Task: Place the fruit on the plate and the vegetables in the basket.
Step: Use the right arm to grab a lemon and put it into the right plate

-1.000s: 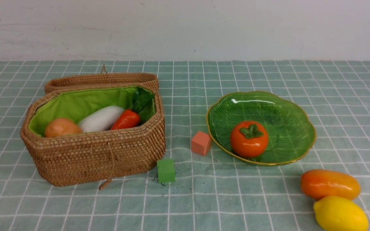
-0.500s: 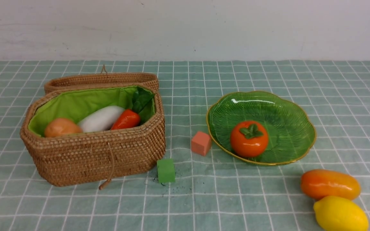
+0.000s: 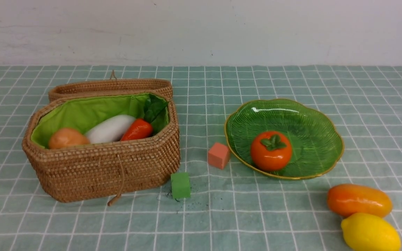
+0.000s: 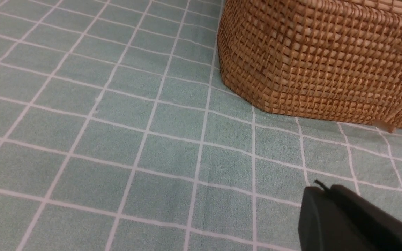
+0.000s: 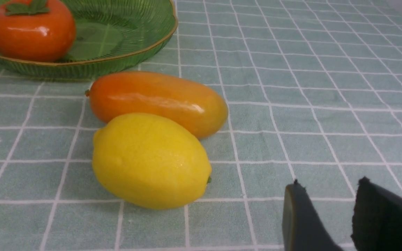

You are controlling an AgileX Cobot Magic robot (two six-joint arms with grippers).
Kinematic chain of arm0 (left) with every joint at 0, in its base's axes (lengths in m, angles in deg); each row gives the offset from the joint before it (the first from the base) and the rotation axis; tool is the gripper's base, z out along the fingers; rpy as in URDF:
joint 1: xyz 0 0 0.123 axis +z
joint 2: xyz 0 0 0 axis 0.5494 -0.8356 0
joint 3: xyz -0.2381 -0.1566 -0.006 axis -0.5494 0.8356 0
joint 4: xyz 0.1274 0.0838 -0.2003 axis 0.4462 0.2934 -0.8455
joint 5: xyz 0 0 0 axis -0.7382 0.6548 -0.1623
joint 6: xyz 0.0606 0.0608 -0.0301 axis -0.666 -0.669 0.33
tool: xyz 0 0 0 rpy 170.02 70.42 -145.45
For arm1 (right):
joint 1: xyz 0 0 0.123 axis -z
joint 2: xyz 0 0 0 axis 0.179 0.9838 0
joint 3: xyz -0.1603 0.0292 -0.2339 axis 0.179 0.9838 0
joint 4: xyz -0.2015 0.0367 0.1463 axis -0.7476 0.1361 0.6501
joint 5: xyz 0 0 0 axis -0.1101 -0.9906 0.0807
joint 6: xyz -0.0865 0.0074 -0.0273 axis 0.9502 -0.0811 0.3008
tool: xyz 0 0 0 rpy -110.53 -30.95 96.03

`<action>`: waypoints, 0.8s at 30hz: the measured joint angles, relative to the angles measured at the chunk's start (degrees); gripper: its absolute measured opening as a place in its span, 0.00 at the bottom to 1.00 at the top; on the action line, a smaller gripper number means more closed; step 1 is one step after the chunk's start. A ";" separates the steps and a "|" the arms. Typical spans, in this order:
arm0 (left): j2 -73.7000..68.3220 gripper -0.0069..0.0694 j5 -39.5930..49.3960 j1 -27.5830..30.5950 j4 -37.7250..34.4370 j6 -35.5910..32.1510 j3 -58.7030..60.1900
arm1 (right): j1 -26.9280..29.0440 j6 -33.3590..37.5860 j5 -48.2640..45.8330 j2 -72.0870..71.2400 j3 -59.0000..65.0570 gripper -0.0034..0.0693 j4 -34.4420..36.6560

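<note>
Nothing on the checked tablecloth (image 3: 257,216) has moved since a second ago: each thing lies where it lay.

Your left gripper (image 4: 325,190) is clenched, its dark fingers pressed together with nothing between them. It hangs above the cloth. The basket (image 4: 319,59) stands ahead of it, near but apart, and only the woven wall shows from there.

Your right gripper (image 5: 329,184) is partly released. A clear gap shows between its two fingers, and only cloth shows in that gap, so it grasps and touches nothing. The lemon (image 5: 150,160) lies on the cloth ahead of it, near but not touching. The mango (image 5: 159,101) lies just past the lemon, right against it. Farther out from that gripper is the plate (image 5: 117,64), with the persimmon (image 5: 30,29) sitting upright in it, near its closer rim.

In the front view the basket is open, its lid (image 3: 110,85) folded back behind it. Inside, on the green lining, lie the potato (image 3: 66,138), the long white vegetable (image 3: 110,128) and the red vegetable — side by side, touching. Between basket and plate sit two small cubes: a salmon cube (image 3: 218,155) just beside the plate's rim and a green cube (image 3: 180,185) close to the basket's corner.

So one fruit is on the plate — two lie outside it.
</note>
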 joint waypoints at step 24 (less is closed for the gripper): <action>0.00 0.13 0.14 0.00 0.00 0.00 0.00 | -0.38 -14.61 37.12 0.00 -0.10 0.38 12.24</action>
